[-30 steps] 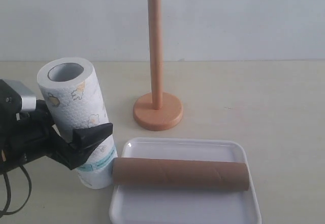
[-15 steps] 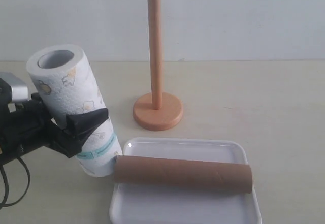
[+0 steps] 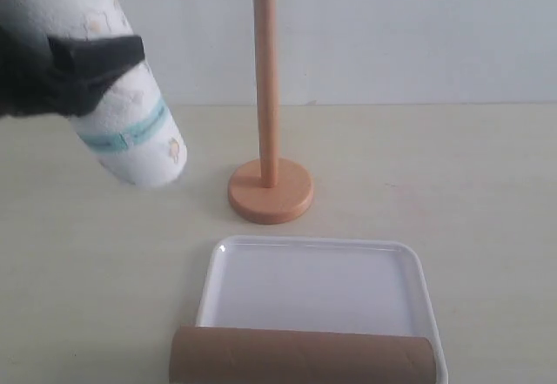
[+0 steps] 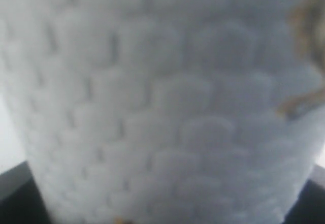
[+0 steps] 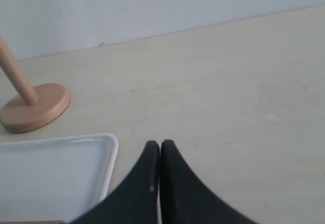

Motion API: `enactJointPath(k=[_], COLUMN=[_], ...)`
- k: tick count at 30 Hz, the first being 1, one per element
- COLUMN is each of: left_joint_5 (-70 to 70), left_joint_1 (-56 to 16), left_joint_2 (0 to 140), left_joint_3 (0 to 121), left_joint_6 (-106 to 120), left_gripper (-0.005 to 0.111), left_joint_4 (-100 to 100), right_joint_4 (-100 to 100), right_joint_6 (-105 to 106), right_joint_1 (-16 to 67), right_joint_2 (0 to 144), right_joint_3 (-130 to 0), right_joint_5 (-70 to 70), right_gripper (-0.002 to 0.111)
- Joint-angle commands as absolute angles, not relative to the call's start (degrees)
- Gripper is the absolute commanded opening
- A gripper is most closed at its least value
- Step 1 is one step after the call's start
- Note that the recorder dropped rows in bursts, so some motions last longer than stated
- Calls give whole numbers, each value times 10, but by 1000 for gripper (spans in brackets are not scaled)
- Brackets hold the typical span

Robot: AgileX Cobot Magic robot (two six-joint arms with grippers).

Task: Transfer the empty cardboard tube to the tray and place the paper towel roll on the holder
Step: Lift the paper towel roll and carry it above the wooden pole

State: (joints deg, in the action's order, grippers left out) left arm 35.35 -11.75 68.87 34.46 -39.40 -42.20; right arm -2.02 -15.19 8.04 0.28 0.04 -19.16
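Note:
The paper towel roll [image 3: 130, 131] hangs tilted in the air at the upper left, clear of the table. My left gripper [image 3: 91, 62] is shut on the roll's middle. In the left wrist view the roll's embossed white paper [image 4: 162, 97] fills the picture, with dark fingers [image 4: 12, 193] at its sides. The wooden holder [image 3: 270, 191] stands bare in the middle, rod upright. The white tray [image 3: 313, 244] lies in front of it. The empty cardboard tube [image 3: 300, 356] lies across the tray's near edge. My right gripper [image 5: 160, 145] is shut and empty, next to the tray [image 5: 109, 145].
A pale wall runs behind the beige table. The holder base [image 5: 35, 107] shows in the right wrist view beyond the tray's corner. Bare table surface lies to the right of the tray and holder.
My left gripper has lifted the towel roll off the table, up and to the left, tilting it. The cardboard tube has rolled from the tray's middle to its near edge.

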Motion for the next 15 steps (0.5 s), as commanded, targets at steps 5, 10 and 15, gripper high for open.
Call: enactJointPath(k=[5, 10, 15], left_joint_5=[374, 374, 403], left_joint_1=[-119, -119, -119], left_joint_2=[670, 724, 768], left_joint_3=[528, 619, 659], left_joint_6=[-570, -598, -607], left_gripper=[4, 4, 4], left_joint_4=[-514, -508, -519], right_joint_4=[-21, -21, -21], right_joint_6=[-150, -149, -151], right_joint_1=[79, 79, 79], right_joint_2=[0, 0, 0], right_joint_3=[0, 0, 0], right_joint_5=[-187, -187, -187], right_gripper=[0, 0, 0])
